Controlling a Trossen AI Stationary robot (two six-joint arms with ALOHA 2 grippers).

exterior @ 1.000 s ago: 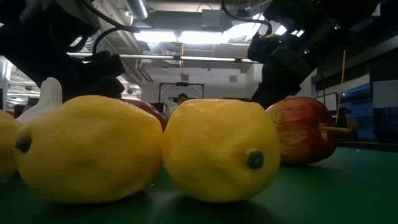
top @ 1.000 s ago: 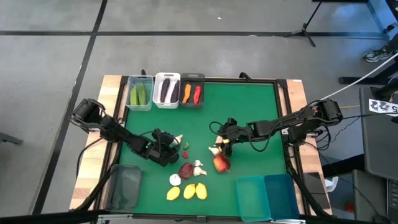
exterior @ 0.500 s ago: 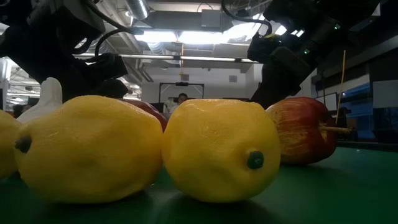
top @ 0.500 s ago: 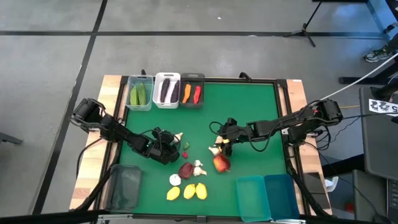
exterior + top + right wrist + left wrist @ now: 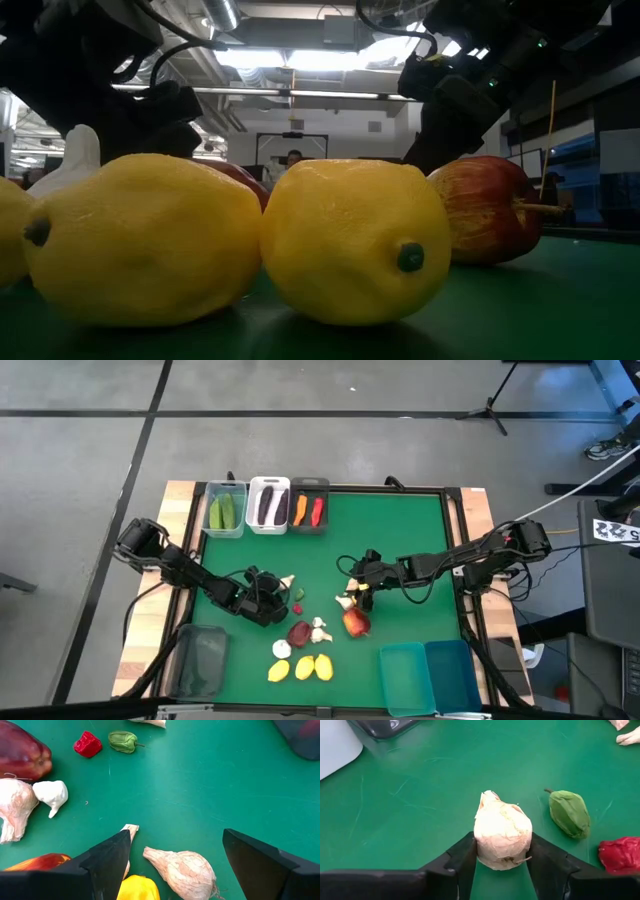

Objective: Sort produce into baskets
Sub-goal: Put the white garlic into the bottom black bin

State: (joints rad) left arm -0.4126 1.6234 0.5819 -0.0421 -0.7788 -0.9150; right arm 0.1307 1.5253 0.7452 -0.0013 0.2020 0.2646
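A white garlic bulb (image 5: pixel 501 830) sits between the fingers of my left gripper (image 5: pixel 502 854), left of centre on the green mat (image 5: pixel 400 540); the gripper is shut on it. My right gripper (image 5: pixel 177 842) hangs open over another garlic bulb (image 5: pixel 182 869), touching nothing, with a red apple (image 5: pixel 356 623) beside it. Nearby lie a green bit (image 5: pixel 569 813), a red bit (image 5: pixel 620 854), a dark red fruit (image 5: pixel 300 632), more garlic (image 5: pixel 320 628) and three lemons (image 5: pixel 302 668). Cucumbers, eggplants, a carrot and a chili lie in the far baskets. My left gripper pinches the garlic bulb by its two rounded sides (image 5: pixel 481 847), near the wide root end, one finger on each side. The fingers slant down from the table's left side. The bulb's pointed tip (image 5: pixel 489 795) faces away from the gripper; whether it is off the mat I cannot tell.
At the far left edge stand a clear basket (image 5: pixel 226 510), a white one (image 5: pixel 268 505) and a dark grey one (image 5: pixel 309 508). A dark translucent basket (image 5: pixel 203 660) is near left; two teal baskets (image 5: pixel 405 675) (image 5: pixel 452 675) are near right. The mat's far right part is bare.
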